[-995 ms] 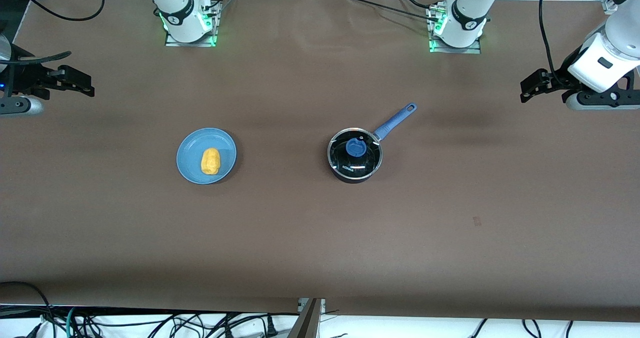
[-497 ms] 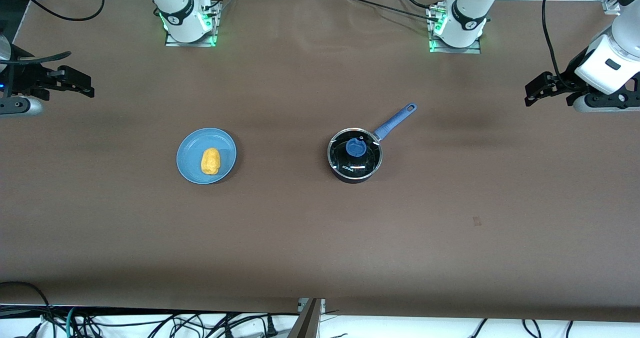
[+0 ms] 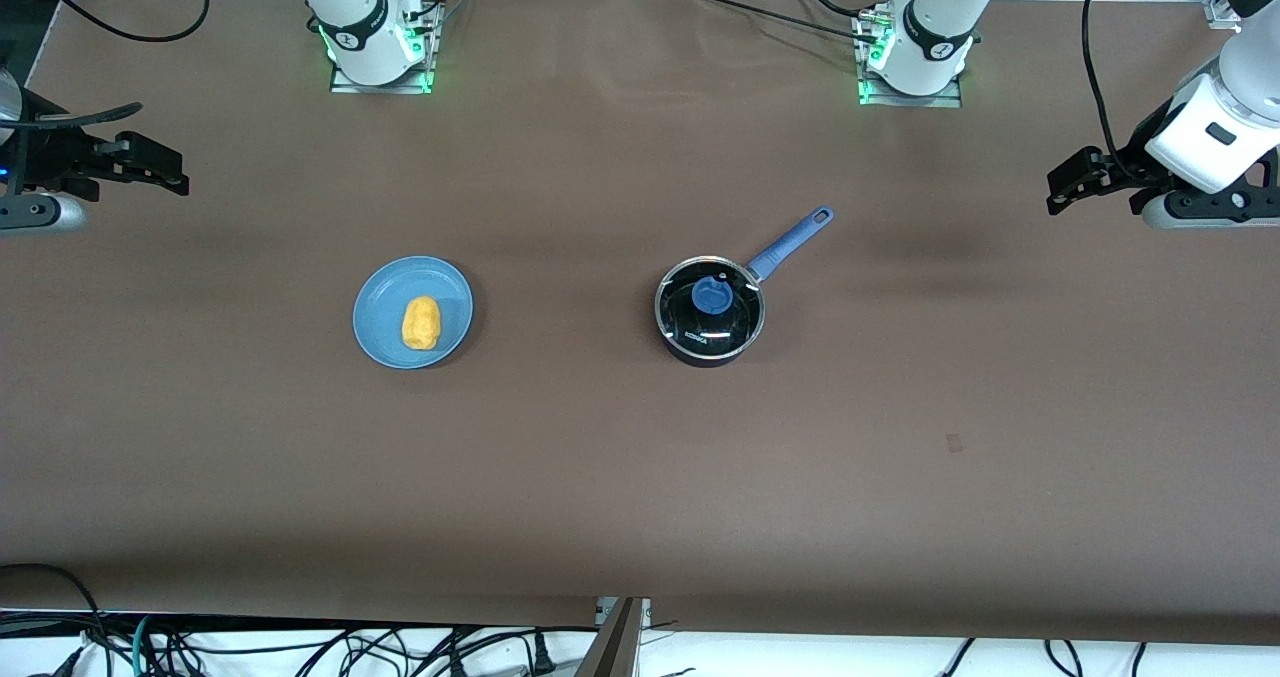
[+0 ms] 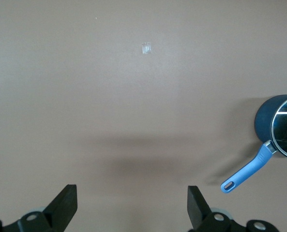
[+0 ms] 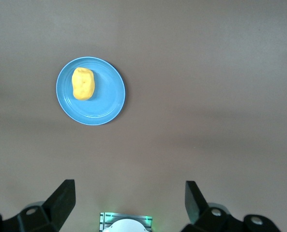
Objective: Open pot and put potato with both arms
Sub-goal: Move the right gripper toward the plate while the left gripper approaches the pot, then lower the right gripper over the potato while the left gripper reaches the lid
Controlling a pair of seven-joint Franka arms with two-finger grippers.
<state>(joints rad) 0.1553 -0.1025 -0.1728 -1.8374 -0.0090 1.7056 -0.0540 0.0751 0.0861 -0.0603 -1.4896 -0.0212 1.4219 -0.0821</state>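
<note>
The black pot [image 3: 710,309] stands mid-table with its glass lid and blue knob [image 3: 711,296] on it. Its blue handle [image 3: 790,242] points toward the left arm's base. The potato [image 3: 421,322] lies on a blue plate [image 3: 385,302] toward the right arm's end. My left gripper [image 3: 1063,182] is open and empty, high over the table's left-arm end; its wrist view [image 4: 131,193] shows the pot [image 4: 266,121] off to one side. My right gripper [image 3: 170,169] is open and empty over the right-arm end; its wrist view [image 5: 128,191] shows the potato [image 5: 83,83] on the plate [image 5: 104,99].
The two arm bases [image 3: 378,47] [image 3: 915,57] stand along the edge of the brown table farthest from the front camera. A small tape mark [image 3: 955,443] lies on the table nearer to the front camera than the pot. Cables hang off the nearest edge.
The left arm's hand has barely moved. The right arm, pot and potato have not moved.
</note>
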